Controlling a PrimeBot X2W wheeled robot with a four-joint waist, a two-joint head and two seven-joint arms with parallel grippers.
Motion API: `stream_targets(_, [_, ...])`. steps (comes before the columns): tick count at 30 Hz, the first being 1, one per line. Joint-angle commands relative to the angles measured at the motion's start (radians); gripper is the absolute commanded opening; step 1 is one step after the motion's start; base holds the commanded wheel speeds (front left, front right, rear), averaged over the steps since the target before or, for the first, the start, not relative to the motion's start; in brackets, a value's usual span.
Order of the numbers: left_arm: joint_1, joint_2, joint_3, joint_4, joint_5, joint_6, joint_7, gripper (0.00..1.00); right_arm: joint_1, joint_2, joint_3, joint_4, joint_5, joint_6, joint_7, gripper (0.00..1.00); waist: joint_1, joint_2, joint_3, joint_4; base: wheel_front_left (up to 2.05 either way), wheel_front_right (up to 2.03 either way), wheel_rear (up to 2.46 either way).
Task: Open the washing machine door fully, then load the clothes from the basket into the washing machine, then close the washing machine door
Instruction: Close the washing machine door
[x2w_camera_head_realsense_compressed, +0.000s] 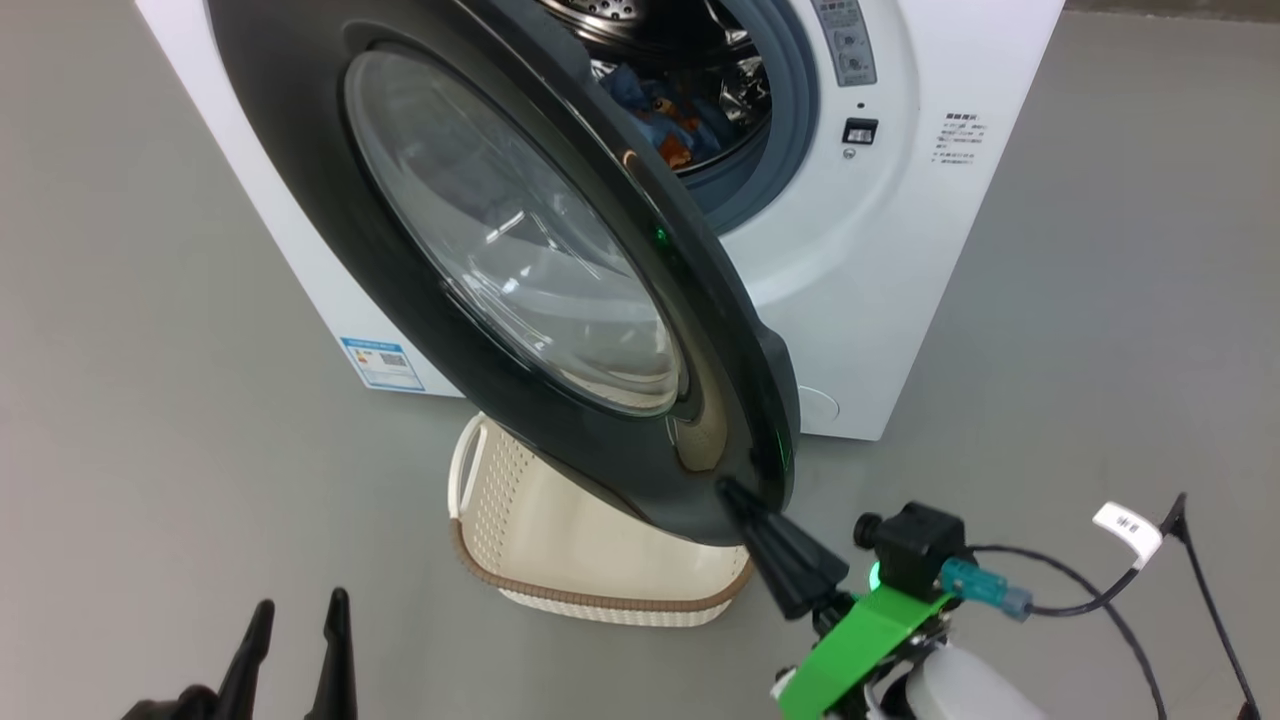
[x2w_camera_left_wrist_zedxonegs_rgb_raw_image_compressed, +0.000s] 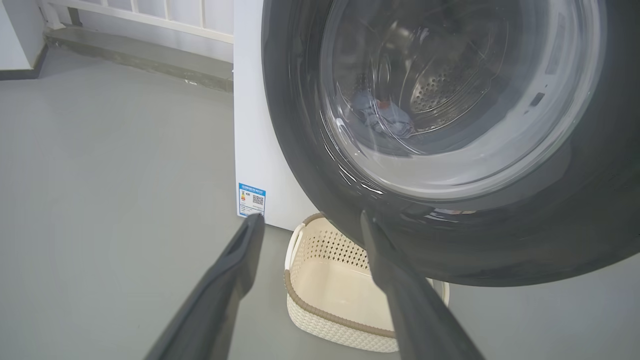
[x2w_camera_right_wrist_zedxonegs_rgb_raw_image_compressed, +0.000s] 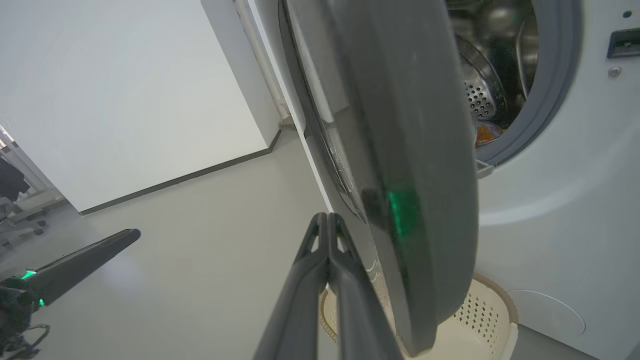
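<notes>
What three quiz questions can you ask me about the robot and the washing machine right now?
1. True or false: the washing machine door is shut tight.
2. Where are the clothes? A) inside the washing machine B) spread on the floor C) hanging over the top of the door
3. Fill in the gap: the right gripper, with its tips at the door's lower edge, has its two fingers ____ (open or shut).

Key: 1 false, the door stands partly open. 2 A. 3 shut.
</notes>
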Motion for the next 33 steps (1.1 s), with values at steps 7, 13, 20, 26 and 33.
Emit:
stream_targets(7, [-0.069, 0.011, 0.019, -0.03, -0.006, -0.003, -0.007, 1.0, -0.063, 0.025, -0.043, -0.025, -0.027, 0.002, -0.005, 0.0, 0.0, 0.0, 0.036, 0.002, 0.0, 0.0, 0.0])
stream_targets(13, [-0.102, 0.007, 0.01, -0.044, -0.009, -0.003, -0.007, 1.0, -0.115, 0.016, -0.125, -0.035, -0.044, 0.002, -0.005, 0.0, 0.0, 0.0, 0.089, 0.006, 0.0, 0.0, 0.0])
stream_targets(20, [-0.166, -0.004, -0.006, -0.064, -0.016, -0.003, -0.007, 1.0, -0.207, -0.002, -0.22, -0.033, -0.051, 0.002, -0.005, 0.0, 0.0, 0.0, 0.166, 0.023, 0.0, 0.0, 0.0])
stream_targets(26, [-0.219, -0.013, -0.02, -0.082, -0.019, -0.003, -0.007, 1.0, -0.305, -0.001, -0.317, -0.007, -0.071, 0.002, -0.005, 0.0, 0.0, 0.0, 0.234, 0.037, 0.0, 0.0, 0.0])
stream_targets(33, [-0.275, -0.02, -0.046, -0.088, -0.024, -0.003, -0.007, 1.0, -0.404, 0.002, -0.391, 0.009, -0.083, 0.002, -0.005, 0.0, 0.0, 0.0, 0.295, 0.066, 0.0, 0.0, 0.0])
